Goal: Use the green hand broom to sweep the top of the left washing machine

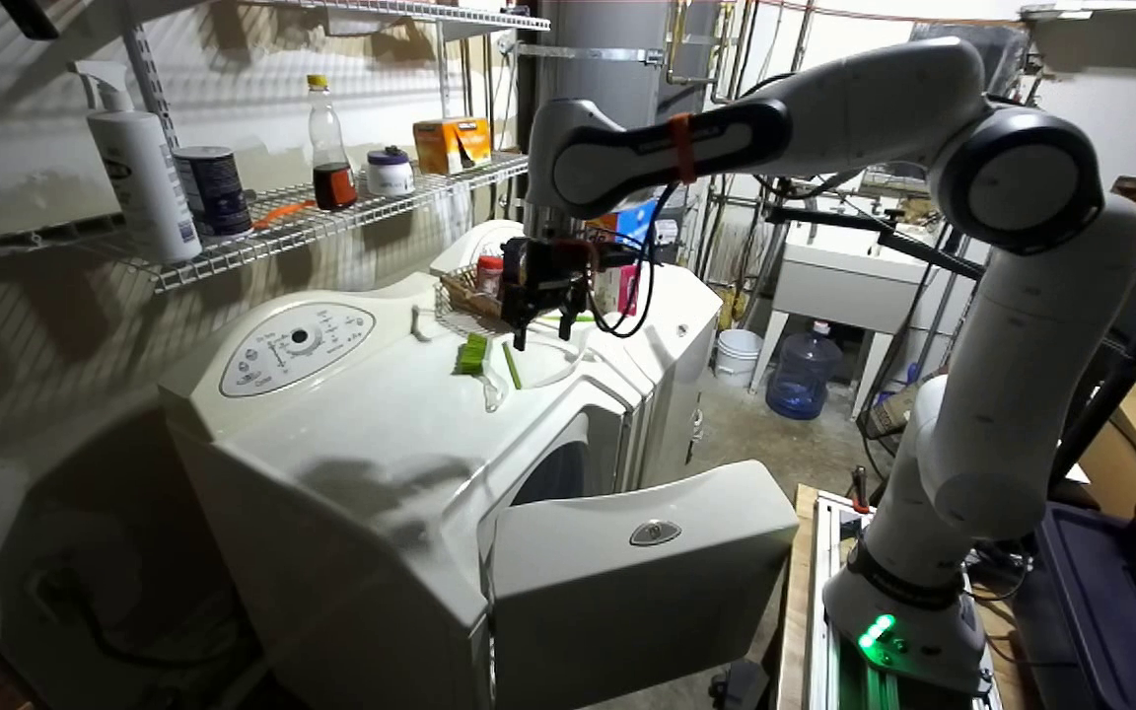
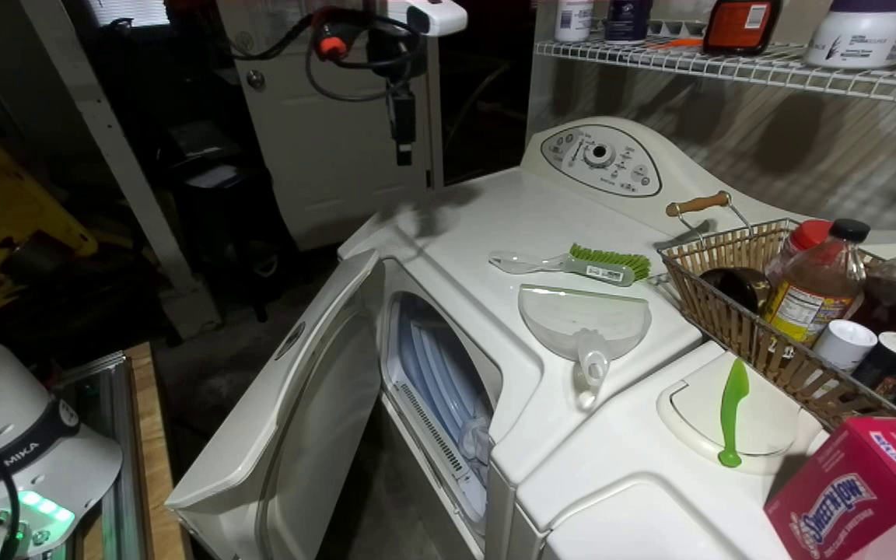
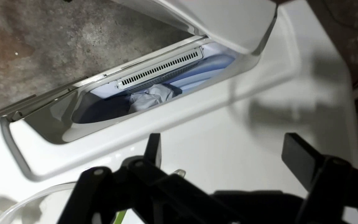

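The sweeping looks unstarted from over here: the green hand broom (image 2: 570, 264) lies loose beside the dustpan (image 2: 572, 317) atop the left washing machine (image 2: 479, 222), the gripper (image 3: 223, 148) hangs above, jaws apart and holding nothing, so pickup and sweeping seem yet to come.

Pink box (image 2: 845, 498) on white machine top (image 2: 627, 521): "SWEET'N LOW". Jar (image 2: 856, 39) at wire shelf's (image 2: 670, 70) front edge: "ULTRA HYDRASOURCE". Robot base band (image 2: 50, 433): "ANKA", "MIKA".

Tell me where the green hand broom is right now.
The green hand broom lies right of centre in an exterior view, on top of the left washing machine, beside the translucent dustpan and close to the basket.
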Action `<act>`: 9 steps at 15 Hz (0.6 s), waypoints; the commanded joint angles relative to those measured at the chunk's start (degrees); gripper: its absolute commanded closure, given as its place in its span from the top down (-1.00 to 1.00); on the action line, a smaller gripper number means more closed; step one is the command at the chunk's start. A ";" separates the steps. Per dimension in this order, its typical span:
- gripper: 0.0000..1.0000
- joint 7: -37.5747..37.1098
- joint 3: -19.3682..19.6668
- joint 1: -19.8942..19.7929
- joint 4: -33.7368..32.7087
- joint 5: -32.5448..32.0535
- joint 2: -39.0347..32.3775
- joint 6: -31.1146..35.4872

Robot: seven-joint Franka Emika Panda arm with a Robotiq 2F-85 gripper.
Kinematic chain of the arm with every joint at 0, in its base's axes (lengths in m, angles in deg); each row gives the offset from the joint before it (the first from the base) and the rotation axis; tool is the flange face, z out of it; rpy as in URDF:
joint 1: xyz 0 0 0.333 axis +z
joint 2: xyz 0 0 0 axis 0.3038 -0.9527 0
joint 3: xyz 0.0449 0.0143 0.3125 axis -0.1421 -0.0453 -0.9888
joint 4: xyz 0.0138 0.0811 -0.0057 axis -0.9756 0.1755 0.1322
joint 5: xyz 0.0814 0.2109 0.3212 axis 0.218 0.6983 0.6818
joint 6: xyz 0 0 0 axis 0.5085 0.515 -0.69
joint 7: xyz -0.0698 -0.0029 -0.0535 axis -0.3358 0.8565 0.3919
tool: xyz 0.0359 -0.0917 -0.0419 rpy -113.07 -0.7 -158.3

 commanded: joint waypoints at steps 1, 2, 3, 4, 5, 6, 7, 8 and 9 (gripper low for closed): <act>1.00 -9.24 1.84 -0.57 -14.23 -0.79 -12.54 -3.35; 1.00 -11.08 2.36 -0.47 -17.14 -0.31 -15.25 -4.48; 1.00 -14.13 3.16 0.10 -19.95 -1.97 -17.82 -3.75; 1.00 -15.93 3.72 0.22 -22.69 -1.71 -20.06 -4.80; 1.00 -17.72 4.17 0.56 -25.04 -2.29 -22.29 -4.68; 1.00 -18.24 4.20 0.52 -27.37 -1.86 -24.37 -5.34; 1.00 -19.04 4.37 0.67 -29.62 -2.24 -26.48 -6.80; 1.00 -19.53 4.95 1.22 -31.44 -4.28 -28.54 -7.14; 1.00 -16.74 4.10 0.21 -24.26 -1.68 -23.18 -4.03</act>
